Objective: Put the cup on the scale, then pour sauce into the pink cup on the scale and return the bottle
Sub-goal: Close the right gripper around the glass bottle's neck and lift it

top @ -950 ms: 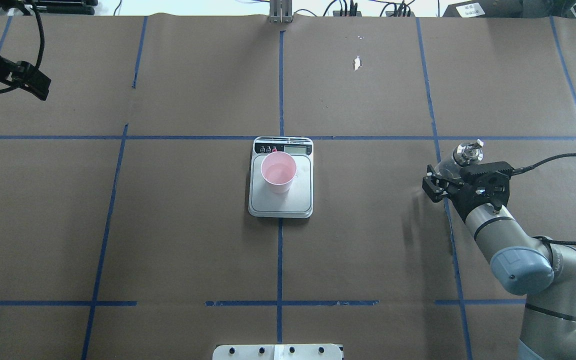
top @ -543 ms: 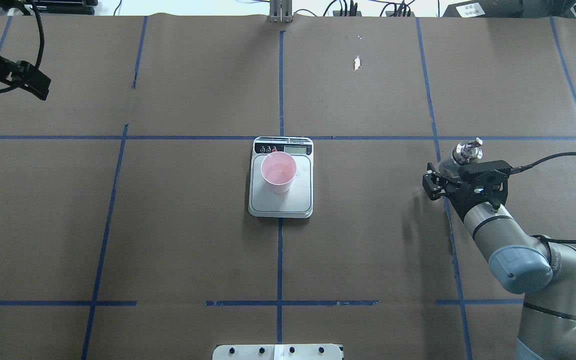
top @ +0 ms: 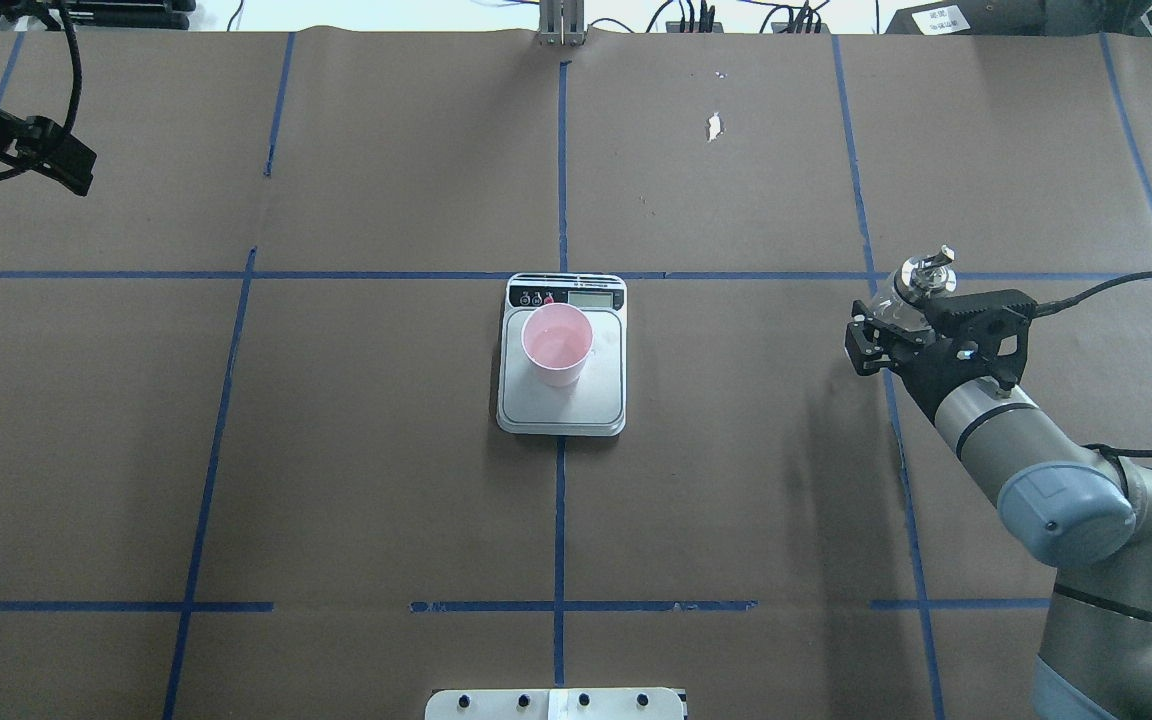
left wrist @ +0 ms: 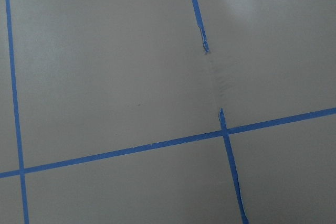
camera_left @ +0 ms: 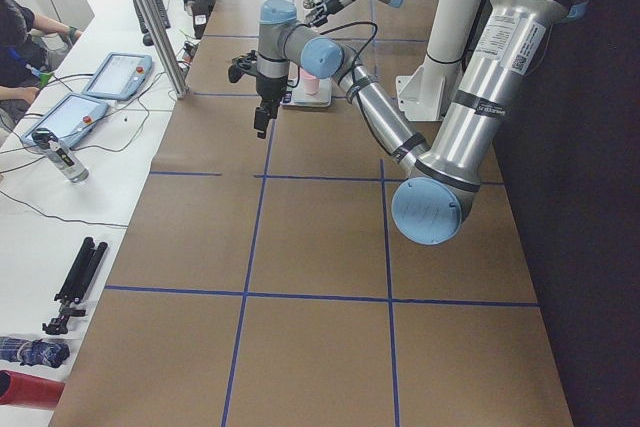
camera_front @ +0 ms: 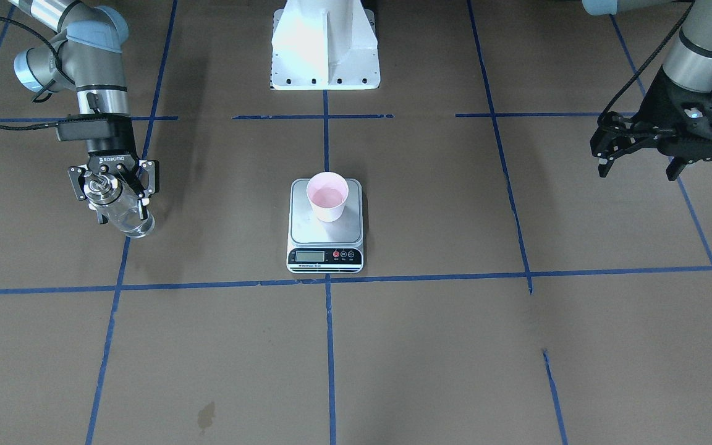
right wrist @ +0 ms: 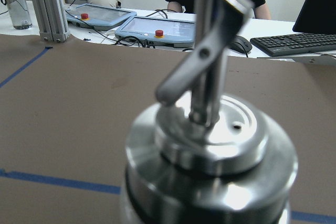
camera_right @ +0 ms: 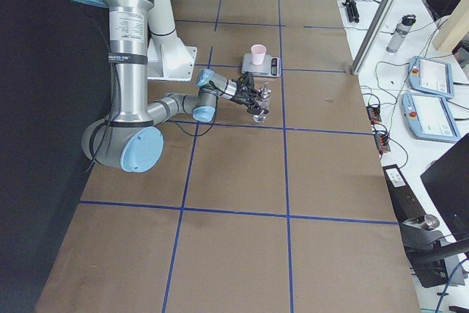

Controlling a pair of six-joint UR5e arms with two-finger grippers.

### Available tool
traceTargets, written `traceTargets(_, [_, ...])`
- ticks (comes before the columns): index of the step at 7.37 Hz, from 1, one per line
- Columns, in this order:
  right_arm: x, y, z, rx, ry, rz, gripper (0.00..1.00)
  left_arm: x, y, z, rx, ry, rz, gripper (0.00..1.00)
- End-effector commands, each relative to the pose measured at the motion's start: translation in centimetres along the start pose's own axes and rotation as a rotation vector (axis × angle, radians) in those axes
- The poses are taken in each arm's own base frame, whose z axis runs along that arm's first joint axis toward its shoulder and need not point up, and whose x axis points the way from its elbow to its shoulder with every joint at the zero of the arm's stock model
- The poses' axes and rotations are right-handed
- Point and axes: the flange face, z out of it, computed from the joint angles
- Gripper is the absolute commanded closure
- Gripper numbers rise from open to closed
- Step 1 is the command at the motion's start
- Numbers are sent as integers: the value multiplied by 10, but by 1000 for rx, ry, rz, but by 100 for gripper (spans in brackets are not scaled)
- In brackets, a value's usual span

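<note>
Right gripper (camera_front: 113,190) pinching the small clear glass bottle (camera_front: 127,220), shiny silver top, thin metal spout, pink cup (camera_front: 327,198) sitting on grey scale (camera_front: 308,230)

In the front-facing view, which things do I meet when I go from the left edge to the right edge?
The bottle, held in the right end effector → the scale, with the cup on it → the left end effector.

Even, bright overhead light, soft shadow beside the scale (camera_front: 325,233), glinting bottle (right wrist: 210,145) blurred in the right wrist view.
</note>
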Motion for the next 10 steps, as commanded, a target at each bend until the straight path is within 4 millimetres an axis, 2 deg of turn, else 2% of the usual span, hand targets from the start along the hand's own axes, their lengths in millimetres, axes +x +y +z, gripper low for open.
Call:
traceTargets(1, [-15, -38, -16, -2, 1, -21, 100, -22, -1, -13, 26, -7, 1, 0])
traceTargets(2, [-27, -50, -21, 6, -12, -16, 100, -47, 3, -15, 21, -10, 112, 0])
traceTargets(3, [-33, -61, -31, 18, -32, -13, 100, -74, 13, -7, 6, -10, 151, 0])
traceTargets(5, [-40, -73, -38, 29, -26, -61, 100, -90, 27, 9, 22, -6, 162, 0])
traceTargets(7, [-38, -80, -36, 42, -7, -142, 100, -93, 25, 14, 17, -8, 160, 0])
traceTargets(8, [-47, -83, -34, 40, -5, -155, 100, -97, 24, 18, 9, -12, 180, 0])
traceTargets(10, [-83, -107, -30, 59, 21, -278, 100, -150, 16, 16, 3, -52, 270, 0])
